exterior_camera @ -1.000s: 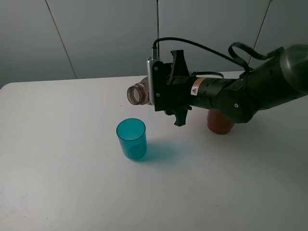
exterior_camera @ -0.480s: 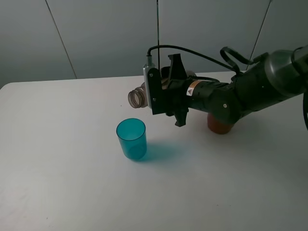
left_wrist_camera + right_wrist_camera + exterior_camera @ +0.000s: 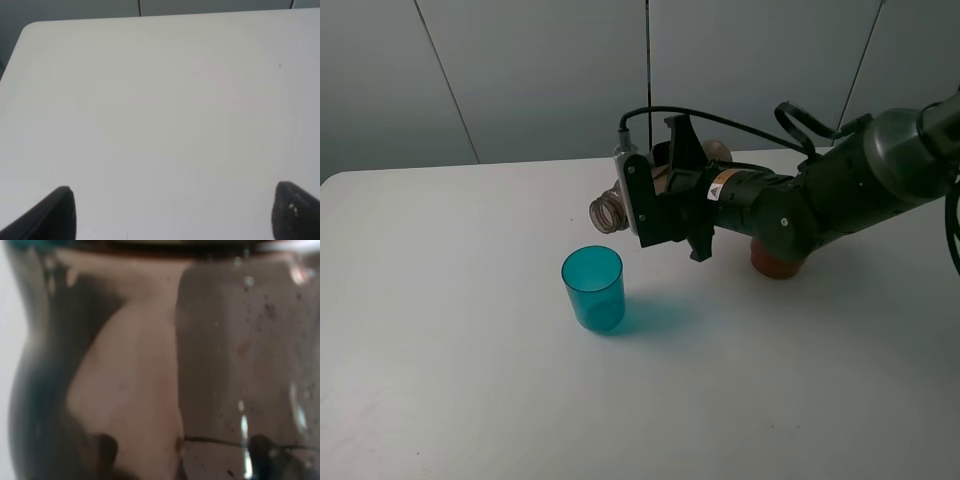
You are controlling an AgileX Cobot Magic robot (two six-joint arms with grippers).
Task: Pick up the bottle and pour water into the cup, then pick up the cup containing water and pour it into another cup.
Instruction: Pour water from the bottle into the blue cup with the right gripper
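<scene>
The right jaws are clenched on the bottle [image 3: 608, 212], which hangs above the tabletop [image 3: 470, 380] tipped onto its side. Its open neck points toward the left of the high view, above and just behind the teal cup [image 3: 593, 288]. That cup stands upright on the tabletop. Up close, the smoky bottle wall fills the right wrist view. The red cup [image 3: 776, 262] stands partly hidden behind the right arm [image 3: 820, 195]. The left jaws are released, tips wide apart over the tabletop.
</scene>
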